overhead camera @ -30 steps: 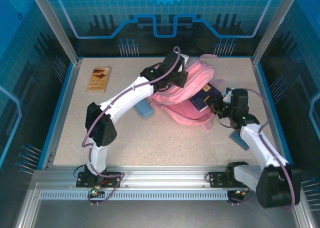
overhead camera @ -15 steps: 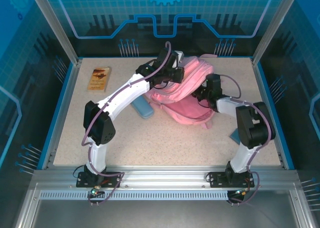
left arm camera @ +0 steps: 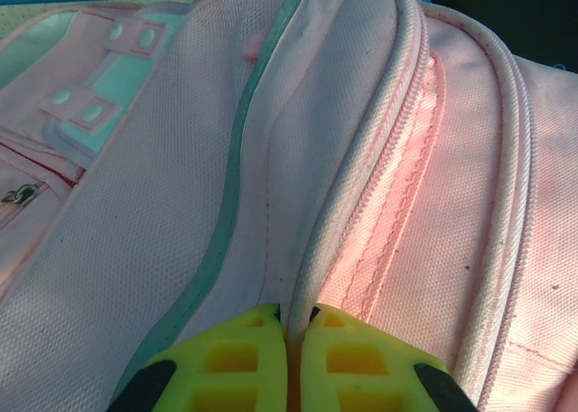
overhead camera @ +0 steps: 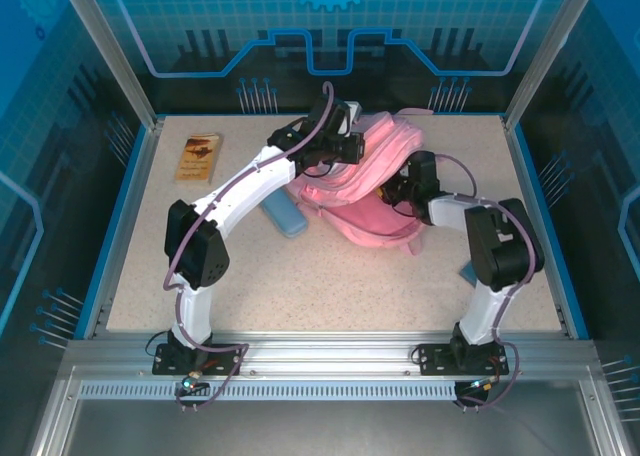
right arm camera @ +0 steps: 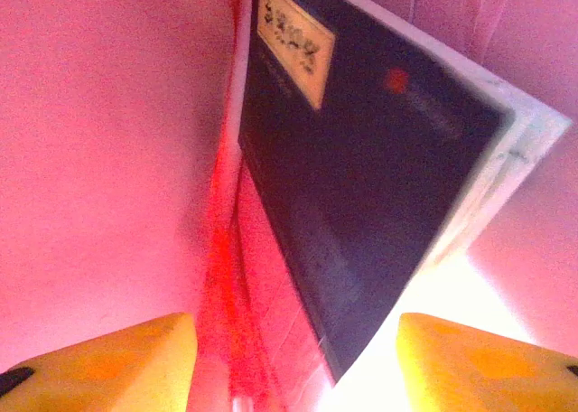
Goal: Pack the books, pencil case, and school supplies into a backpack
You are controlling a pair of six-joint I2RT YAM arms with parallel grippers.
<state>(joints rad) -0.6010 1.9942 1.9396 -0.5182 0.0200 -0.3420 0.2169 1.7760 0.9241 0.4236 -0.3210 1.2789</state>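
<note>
While the left hand [left arm camera: 291, 362] pinches the rim of the limp backpack [left arm camera: 153, 213], the right hand [right arm camera: 293, 362] gapes wide, empty; the stiff, thin navy book [right arm camera: 361, 177] likely wants an edge grip.

One backpack [overhead camera: 375, 226] is being counted. Two books are being counted: one tan-orange book [overhead camera: 199, 158] well left of the backpack, one navy book [right arm camera: 361, 159] inside it. One pencil case [overhead camera: 285, 216] is being counted just left of it.
</note>
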